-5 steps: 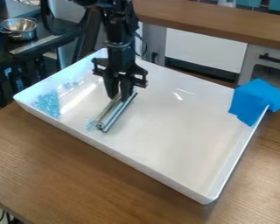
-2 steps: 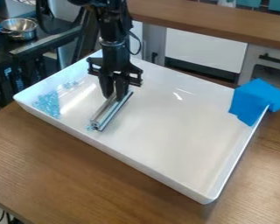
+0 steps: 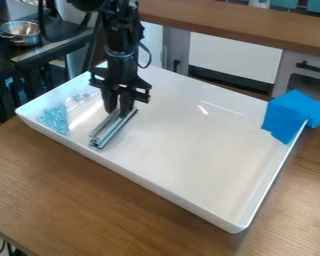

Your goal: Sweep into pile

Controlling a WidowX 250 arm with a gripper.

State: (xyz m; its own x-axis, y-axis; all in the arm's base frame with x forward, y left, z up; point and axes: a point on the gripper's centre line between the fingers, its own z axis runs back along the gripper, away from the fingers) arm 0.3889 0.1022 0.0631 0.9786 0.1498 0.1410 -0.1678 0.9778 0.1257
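Leftward in the view, toward the heaped pieces, the black two-finger gripper (image 3: 119, 110) had shifted since the earlier frames, carrying the long silvery metal bar (image 3: 111, 129) with it; the arm (image 3: 120, 47) above had moved the same way.

Farthest left, a round shiny metal bowl (image 3: 21, 34) sat on a black surface (image 3: 57, 36) behind the tray. Within the tray's left end, small translucent pale-blue pieces (image 3: 54, 119) lay in a loose heap near the corner, with a few more scattered just behind them.

Next came the bar, apart from the heap, slanting from its upper right end at the fingertips down to its lower left end near the tray's front wall. The gripper was closed on its upper part. The arm entered at the top edge, left of centre, and hung almost straight down, its wrist upright and the gripper pointing at the tray floor, a black cable bowed out on its right.

Rightward stretched the big white rectangular tray (image 3: 189, 150) on a brown wooden table (image 3: 149, 220), and a bright blue sheet (image 3: 286, 117) was draped over its right corner.
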